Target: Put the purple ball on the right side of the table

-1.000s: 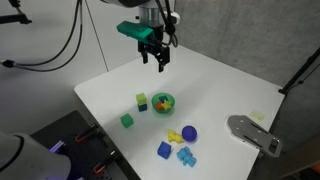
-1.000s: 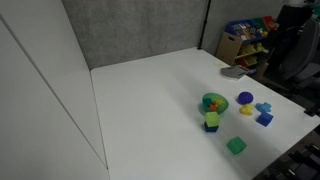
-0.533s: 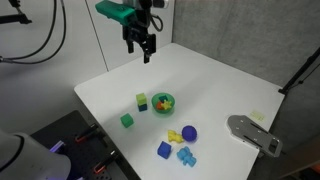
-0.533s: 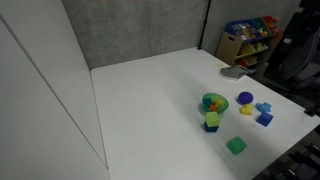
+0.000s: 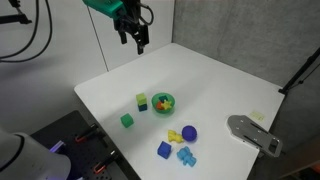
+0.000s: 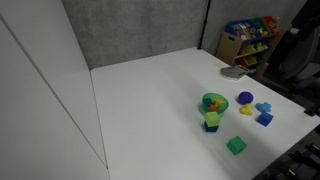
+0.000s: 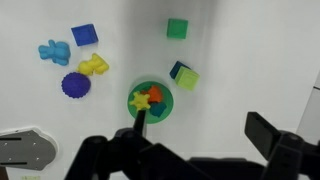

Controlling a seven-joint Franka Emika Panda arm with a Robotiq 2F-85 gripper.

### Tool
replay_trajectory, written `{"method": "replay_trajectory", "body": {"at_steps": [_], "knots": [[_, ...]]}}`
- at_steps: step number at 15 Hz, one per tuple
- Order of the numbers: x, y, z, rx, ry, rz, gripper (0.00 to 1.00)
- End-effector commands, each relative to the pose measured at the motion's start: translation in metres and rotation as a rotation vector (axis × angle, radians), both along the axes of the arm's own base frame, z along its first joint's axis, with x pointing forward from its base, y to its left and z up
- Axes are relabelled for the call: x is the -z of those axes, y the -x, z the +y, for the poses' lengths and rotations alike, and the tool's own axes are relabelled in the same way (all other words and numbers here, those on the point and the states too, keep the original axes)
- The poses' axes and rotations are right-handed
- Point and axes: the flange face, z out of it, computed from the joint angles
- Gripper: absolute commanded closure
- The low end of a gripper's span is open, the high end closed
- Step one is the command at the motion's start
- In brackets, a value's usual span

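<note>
The robot's dark two-fingered gripper [image 5: 135, 38] hangs high in the air over the large square white table [image 5: 220, 80], well apart from every toy. Its fingers stand spread wide with nothing between them, which the wrist view confirms [image 7: 200, 122].

The small dark purple ball [image 5: 189, 132] lies on the tabletop among a loose cluster of toys. It is just beside a little yellow figure [image 5: 174, 136]; I cannot tell whether the two touch. A blue cube [image 5: 164, 149] and a light blue figure [image 5: 186, 156] sit near it, towards the table's edge. The round green bowl [image 5: 163, 102] stands a little apart from the ball and holds small red and yellow pieces (seen best from the wrist camera [image 7: 151, 100]). Next to the bowl is a yellow-green and dark blue block [image 5: 142, 101], and a green cube [image 5: 127, 120] rests on its own. A grey metal plate [image 5: 255, 135] lies at the table's edge, near the ball but apart from it.

From the wrist, the ball [image 7: 76, 85] shows beside the bowl, under the yellow figure [image 7: 94, 66].
</note>
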Motion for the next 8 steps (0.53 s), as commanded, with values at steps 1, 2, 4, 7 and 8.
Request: {"method": "replay_trajectory", "body": {"at_steps": [1, 2, 4, 7, 8], "knots": [[-0.0031, 0.0059, 0.0003, -0.023, 0.025, -0.014, 0.0], [-0.0034, 0.0064, 0.0004, -0.023, 0.035, -0.012, 0.0], [-0.0036, 0.0066, -0.0004, -0.027, 0.049, -0.013, 0.0], [-0.0001, 0.0019, -0.0015, -0.019, 0.042, 0.001, 0.0], [0.0001, 0.002, -0.0016, -0.02, 0.045, 0.001, 0.0]]}}
